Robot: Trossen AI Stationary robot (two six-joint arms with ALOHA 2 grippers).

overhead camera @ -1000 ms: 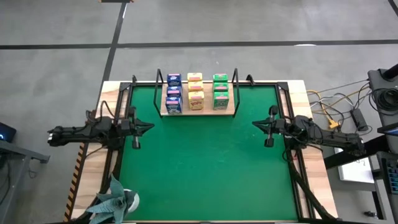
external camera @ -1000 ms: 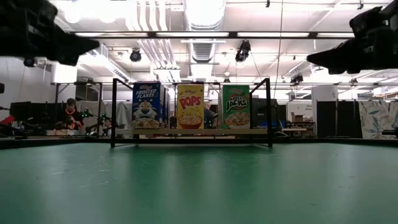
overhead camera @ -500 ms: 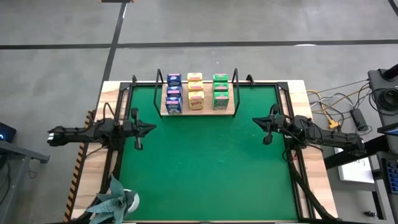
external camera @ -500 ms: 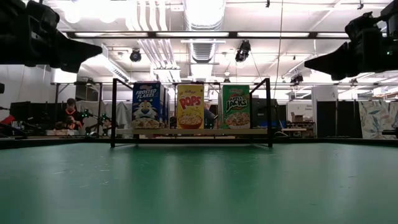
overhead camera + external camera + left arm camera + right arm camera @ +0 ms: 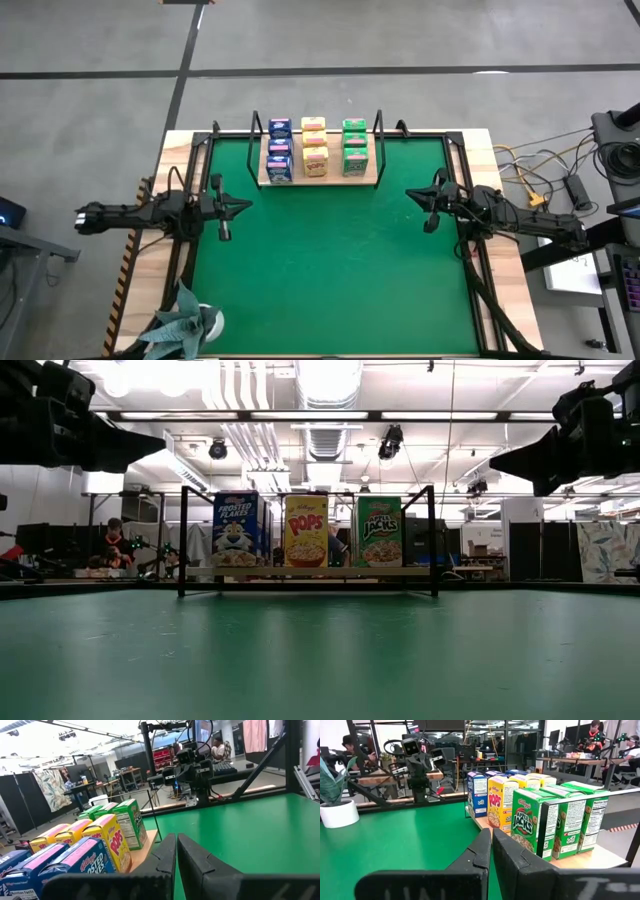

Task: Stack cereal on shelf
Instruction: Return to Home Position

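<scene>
Several cereal boxes stand upright on the shelf (image 5: 320, 181) at the table's far edge, in three rows: blue (image 5: 280, 150), yellow (image 5: 314, 147) and green (image 5: 354, 146). The low view shows the front blue (image 5: 236, 530), yellow (image 5: 306, 531) and green (image 5: 379, 531) boxes between the black wire uprights. My left gripper (image 5: 246, 207) hovers shut over the mat's left side, and my right gripper (image 5: 408, 196) hovers shut over its right side. Both are raised off the mat, point toward the middle and hold nothing. The wrist views show the shut left fingers (image 5: 176, 840) and right fingers (image 5: 491, 834).
The green mat (image 5: 330, 260) lies bare between the two arms. A potted plant (image 5: 185, 325) sits at the near left corner, and its white pot (image 5: 337, 812) shows in the right wrist view. Cables (image 5: 540, 170) lie beyond the right edge. People sit in the room behind.
The left gripper has sunk a little; both are still shut. The right one has edged slightly toward the far edge. The boxes and the shelf have not moved.
</scene>
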